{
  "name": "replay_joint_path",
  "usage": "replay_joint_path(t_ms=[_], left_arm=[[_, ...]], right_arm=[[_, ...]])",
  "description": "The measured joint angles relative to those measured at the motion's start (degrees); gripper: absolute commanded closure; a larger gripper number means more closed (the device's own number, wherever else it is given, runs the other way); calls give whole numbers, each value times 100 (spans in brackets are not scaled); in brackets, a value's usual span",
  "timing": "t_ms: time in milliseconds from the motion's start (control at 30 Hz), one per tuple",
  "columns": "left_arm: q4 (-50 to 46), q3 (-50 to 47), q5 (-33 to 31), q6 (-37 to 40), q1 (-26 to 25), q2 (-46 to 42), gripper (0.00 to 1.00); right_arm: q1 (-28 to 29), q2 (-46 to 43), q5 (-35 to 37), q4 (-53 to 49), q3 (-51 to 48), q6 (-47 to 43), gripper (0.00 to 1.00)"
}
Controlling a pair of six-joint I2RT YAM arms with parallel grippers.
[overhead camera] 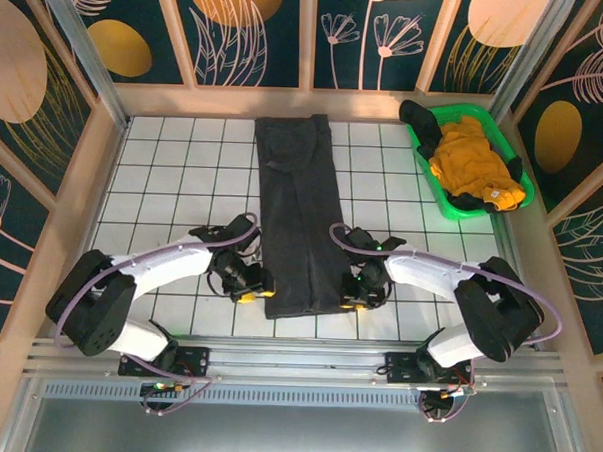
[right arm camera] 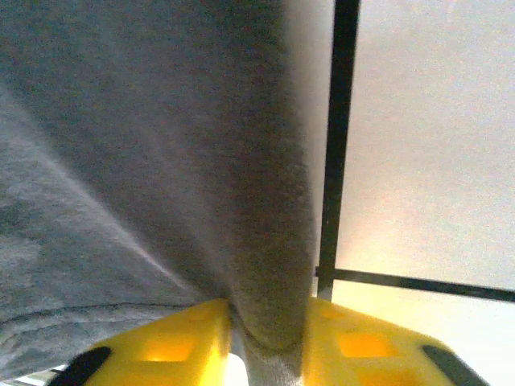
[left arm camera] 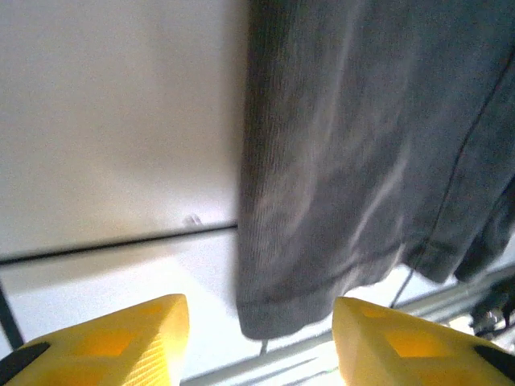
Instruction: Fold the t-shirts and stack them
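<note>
Left gripper (overhead camera: 251, 289) seen at near left corner of grey shirt (overhead camera: 300, 206); jaws part open, hem corner lying between them, nothing clamped. Corner to be pinched fully before any lift. Grey shirt laid as long narrow strip mid surface (overhead camera: 174, 170), running near to far. Right gripper (overhead camera: 357, 291) closing on near right edge fold. Both corners best raised level and carried far together, hem held square. Yellow shirt (overhead camera: 470, 158) heaped in tray (overhead camera: 431, 182), far right.
</note>
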Motion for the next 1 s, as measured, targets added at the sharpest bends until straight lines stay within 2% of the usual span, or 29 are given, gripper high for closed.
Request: replay_joint_path(t_ms=[167, 333, 500, 533, 600, 700, 833, 1000], left_arm=[[160, -302, 221, -334, -321, -61, 48], [334, -389, 273, -557, -614, 219, 48], [457, -389, 297, -826, -623, 317, 49], [437, -337, 302, -857, -623, 380, 52], [415, -214, 299, -890, -625, 533, 67], [328, -168, 260, -927, -627, 649, 100], [584, -358, 256, -859, -640, 450, 100], [627, -994, 310, -916, -640, -332, 100]], right_arm=[[131, 28, -205, 225, 2, -11, 93], [234, -35, -299, 321, -52, 17, 98], [396, -140, -402, 369, -153, 79, 100], [435, -160, -415, 382, -175, 94, 100], [498, -208, -437, 391, -219, 151, 100], [551, -280, -498, 387, -243, 195, 100], [627, -378, -575, 385, -243, 195, 100], [857, -579, -796, 286, -243, 256, 100]])
